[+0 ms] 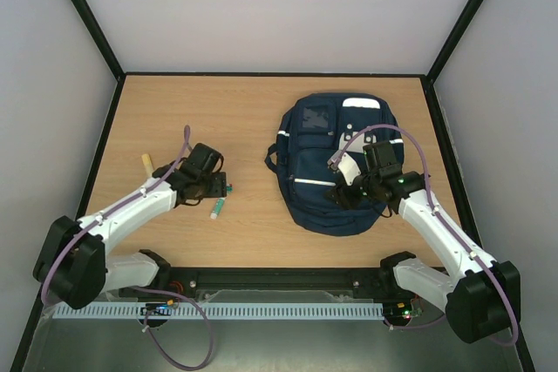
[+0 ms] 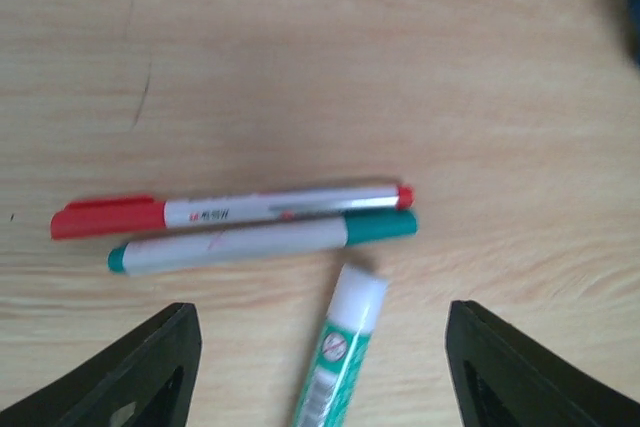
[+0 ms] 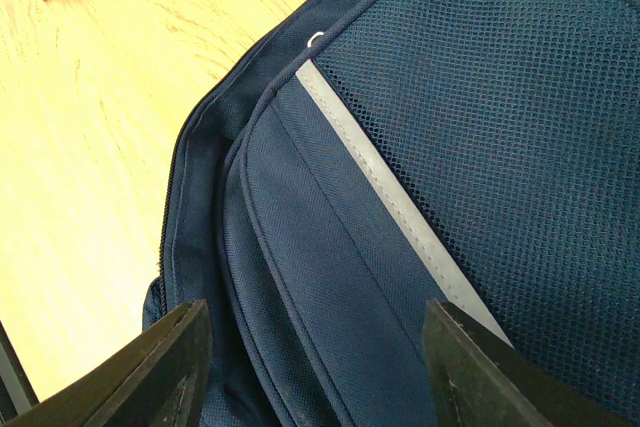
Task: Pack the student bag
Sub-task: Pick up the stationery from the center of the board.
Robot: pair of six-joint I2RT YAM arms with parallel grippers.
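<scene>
Robot test cell in a laboratory

A left arm (image 1: 131, 211) and a right arm (image 1: 436, 219), white-and-black machines, stand bolted at the near edge of a wooden counter (image 1: 227, 111). Plain white walls (image 1: 261, 6) on a black frame (image 1: 87, 15) box it in, and a slotted cable duct (image 1: 279, 311) runs along the front.

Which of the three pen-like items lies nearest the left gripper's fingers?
The green-and-white glue stick, reaching between the fingers of the left gripper; the red-capped pen and teal-capped pen lie crosswise beyond it.
</scene>
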